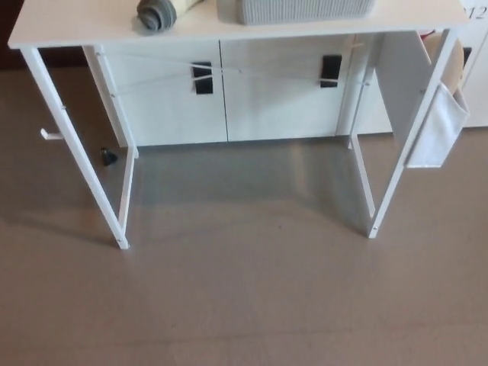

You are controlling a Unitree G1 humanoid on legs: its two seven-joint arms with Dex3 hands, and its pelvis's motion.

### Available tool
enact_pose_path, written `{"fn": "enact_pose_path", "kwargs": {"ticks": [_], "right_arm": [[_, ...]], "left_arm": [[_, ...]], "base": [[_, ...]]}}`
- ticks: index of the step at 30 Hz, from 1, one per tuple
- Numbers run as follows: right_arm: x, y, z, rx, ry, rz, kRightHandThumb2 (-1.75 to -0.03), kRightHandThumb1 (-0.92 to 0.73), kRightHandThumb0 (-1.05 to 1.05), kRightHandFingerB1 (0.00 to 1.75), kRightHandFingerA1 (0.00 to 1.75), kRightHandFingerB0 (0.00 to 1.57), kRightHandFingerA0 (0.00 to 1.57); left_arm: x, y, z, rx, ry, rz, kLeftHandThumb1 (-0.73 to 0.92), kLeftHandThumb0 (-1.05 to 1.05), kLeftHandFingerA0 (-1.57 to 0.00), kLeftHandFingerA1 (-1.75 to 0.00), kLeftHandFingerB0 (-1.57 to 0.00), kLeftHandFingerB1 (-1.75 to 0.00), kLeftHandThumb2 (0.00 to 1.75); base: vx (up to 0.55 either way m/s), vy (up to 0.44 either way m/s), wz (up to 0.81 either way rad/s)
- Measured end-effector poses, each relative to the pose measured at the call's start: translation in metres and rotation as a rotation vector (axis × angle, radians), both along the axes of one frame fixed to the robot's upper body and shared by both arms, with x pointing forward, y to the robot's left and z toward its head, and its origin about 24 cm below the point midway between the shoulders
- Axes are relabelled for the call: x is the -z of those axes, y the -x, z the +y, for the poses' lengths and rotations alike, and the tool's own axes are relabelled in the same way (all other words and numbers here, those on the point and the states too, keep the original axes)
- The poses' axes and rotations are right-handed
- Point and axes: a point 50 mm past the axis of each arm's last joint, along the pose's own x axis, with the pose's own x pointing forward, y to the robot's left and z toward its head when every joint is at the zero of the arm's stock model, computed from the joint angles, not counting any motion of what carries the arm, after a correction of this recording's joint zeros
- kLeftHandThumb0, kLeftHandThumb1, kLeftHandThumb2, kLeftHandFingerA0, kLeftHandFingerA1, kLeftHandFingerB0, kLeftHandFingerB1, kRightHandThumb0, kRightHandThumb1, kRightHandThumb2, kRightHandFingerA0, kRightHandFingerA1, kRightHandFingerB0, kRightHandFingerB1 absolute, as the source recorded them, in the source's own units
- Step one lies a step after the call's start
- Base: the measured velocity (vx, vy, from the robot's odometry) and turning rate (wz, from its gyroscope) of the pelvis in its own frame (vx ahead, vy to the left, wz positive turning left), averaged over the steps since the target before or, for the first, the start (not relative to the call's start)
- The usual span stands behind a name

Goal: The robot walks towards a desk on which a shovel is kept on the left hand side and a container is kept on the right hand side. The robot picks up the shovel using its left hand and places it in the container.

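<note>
A white desk (76,30) stands ahead, its front edge running across the top of the view, the thin white legs dropping to a bare brown floor (244,305). Under the desk top the space between the left leg (76,145) and the right leg (408,137) is open, backed by white cabinet doors (221,99) with two black handles. A white fabric pocket (438,126) hangs off the desk's right side, near the right leg. On the desk's left part lies the grey handle end of what seems to be the shovel (156,14), cut off by the upper edge so its blade is hidden. Just to its right, apart from it, sits the grey container (293,11), only its lower wall showing. Neither of the robot's hands appears here, so whether they are clenched or released cannot be told.
</note>
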Motion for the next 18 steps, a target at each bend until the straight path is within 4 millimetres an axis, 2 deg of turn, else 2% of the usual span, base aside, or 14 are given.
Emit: {"fn": "enact_pose_path", "kwargs": {"ticks": [2, 3, 8, 12, 18], "right_arm": [[0.002, 0.01, -0.001, 0.005, 0.002, 0.021, -0.51, -0.38, -0.34, 0.51, 0.55, 0.6, 0.89], [0.003, 0.015, -0.002, 0.01, 0.0, 0.034, -0.51, -0.37, -0.38, 0.5, 0.54, 0.61, 0.89], [0.007, 0.031, -0.002, 0.022, -0.017, 0.075, -0.51, -0.37, -0.41, 0.5, 0.53, 0.62, 0.9], [0.008, 0.03, 0.002, 0.013, -0.035, 0.062, -0.51, -0.37, -0.43, 0.49, 0.53, 0.61, 0.9], [0.008, 0.03, 0.003, 0.011, -0.047, 0.057, -0.51, -0.37, -0.39, 0.49, 0.53, 0.62, 0.9]], "left_arm": [[0.003, 0.012, 0.0, 0.003, -0.009, 0.031, 0.58, -0.36, -0.43, -0.34, -0.31, -0.31, 0.57], [0.003, 0.017, -0.001, 0.007, -0.013, 0.043, 0.49, -0.44, -0.37, -0.41, -0.28, -0.39, 0.69], [0.006, 0.032, 0.0, 0.001, -0.02, 0.079, 0.49, -0.42, -0.37, -0.41, -0.28, -0.38, 0.68], [0.005, 0.03, 0.007, 0.011, -0.045, 0.075, 0.49, -0.44, -0.37, -0.41, -0.28, -0.39, 0.69], [0.003, 0.029, 0.009, 0.032, -0.063, 0.061, 0.49, -0.42, -0.36, -0.41, -0.29, -0.38, 0.68]], "base": [[0.16, 0.017, -0.08], [0.16, 0.053, -0.06], [0.2, 0.165, -0.09], [0.34, 0.205, -0.11], [0.2, 0.015, 0.08]]}}
